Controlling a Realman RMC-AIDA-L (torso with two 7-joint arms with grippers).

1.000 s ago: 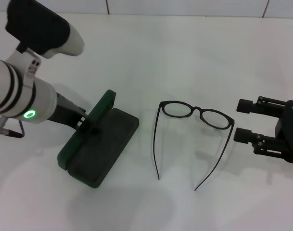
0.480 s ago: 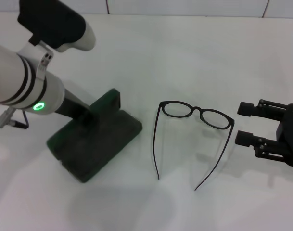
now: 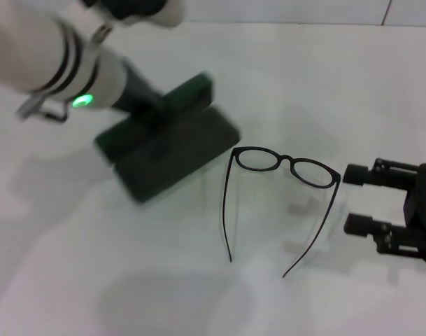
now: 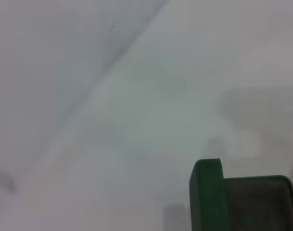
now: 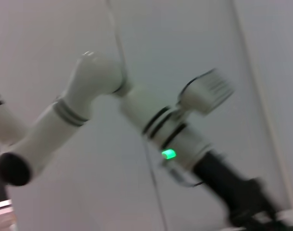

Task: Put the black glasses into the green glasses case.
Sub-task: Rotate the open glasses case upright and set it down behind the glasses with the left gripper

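Note:
The green glasses case (image 3: 176, 148) is open, its lid standing up, at the centre left of the head view, blurred by motion. My left gripper (image 3: 155, 112) is shut on the lid and carries the case. The lid edge and dark inside show in the left wrist view (image 4: 207, 198). The black glasses (image 3: 288, 162) lie on the white table with temple arms spread toward me, just right of the case and apart from it. My right gripper (image 3: 357, 199) is open and empty, low to the right of the glasses.
The white table (image 3: 213, 294) runs to a tiled wall at the back. The right wrist view shows my left arm (image 5: 170, 132) with its green light.
My left gripper has moved the open case away from me and to the right, close to the glasses' left lens. The right gripper and the glasses have barely moved.

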